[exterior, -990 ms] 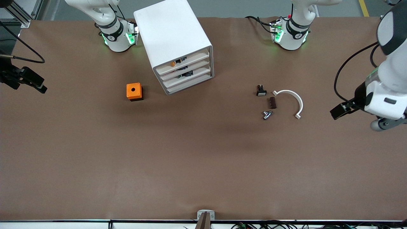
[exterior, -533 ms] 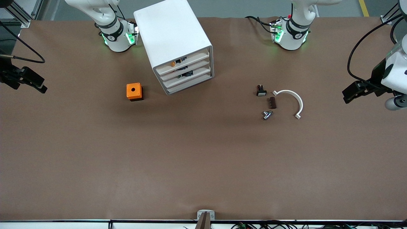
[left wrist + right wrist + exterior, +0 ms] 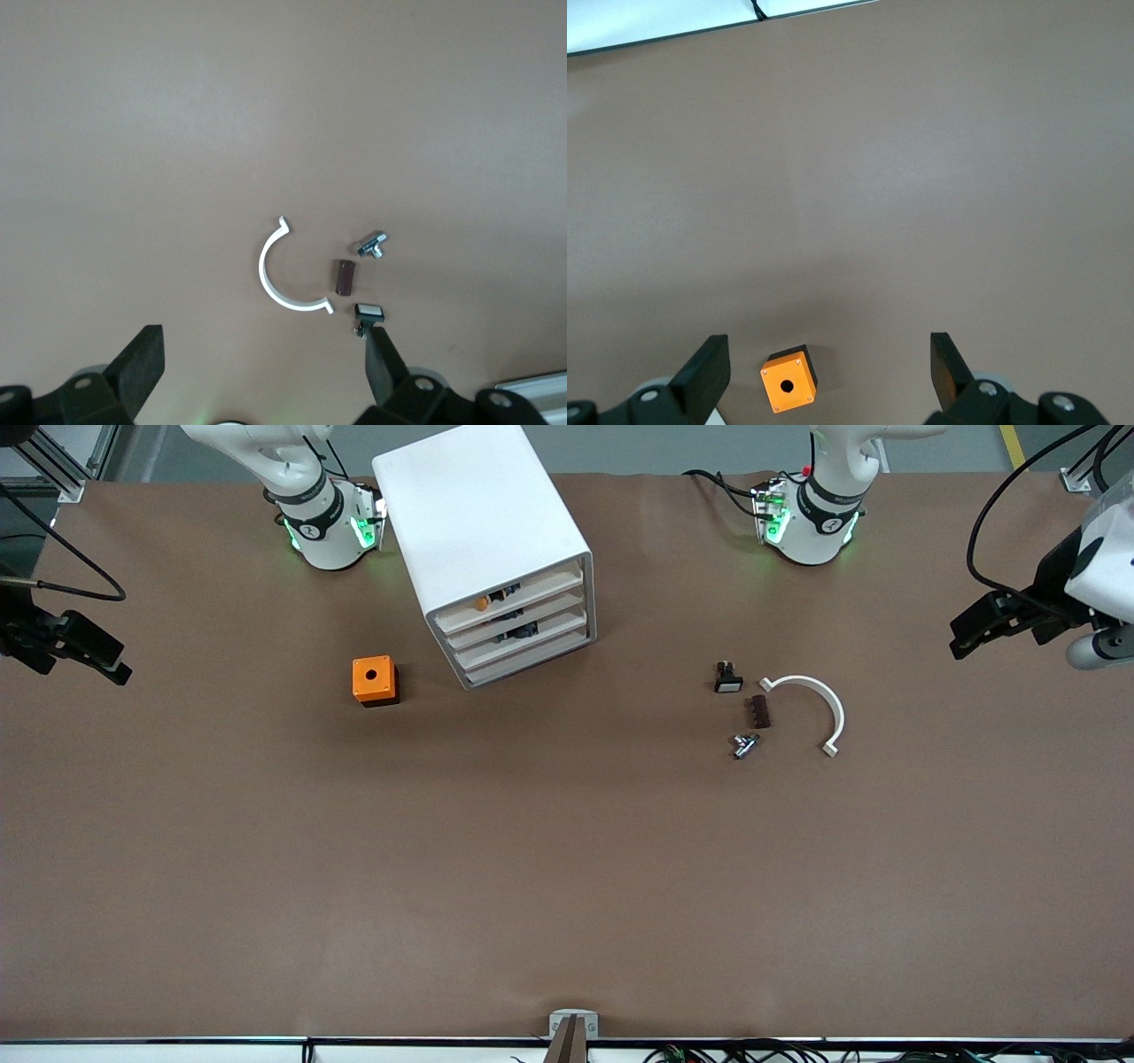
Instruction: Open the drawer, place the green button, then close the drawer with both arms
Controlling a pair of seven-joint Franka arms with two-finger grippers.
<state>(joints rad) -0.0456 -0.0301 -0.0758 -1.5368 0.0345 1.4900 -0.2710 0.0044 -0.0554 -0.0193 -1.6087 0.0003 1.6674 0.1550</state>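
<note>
Judging the step: all four trays look pushed in and both arms are off at the counter's ends, so I take the work as finished or nearly so.
Right end effector (image 3: 827, 352): mine, fingers spread wide, holding nothing, hanging over the counter's edge at the right arm's end; this arm waits.
Orange cube (image 3: 375, 680): alone on the counter, beside the cabinet (image 3: 483, 522).
Drawer (image 3: 523, 640): third tray down, front flush with the rest.
Button: no green cap shows; dark bits sit between the trays, and I cannot tell if one is it.
Loose parts: white-capped switch (image 3: 727, 678), brown block (image 3: 759, 711), metal fitting (image 3: 743, 745), white half-ring (image 3: 815, 707), close together.
Left end effector (image 3: 263, 341): mine, wide and empty, over the left arm's end.
Next move: probably none; otherwise confirm the drawer is seated.
Counter (image 3: 567, 886): plain brown sheet, flat.
Room: grey floor (image 3: 673, 447), cables (image 3: 726, 1052) along the near edge.
</note>
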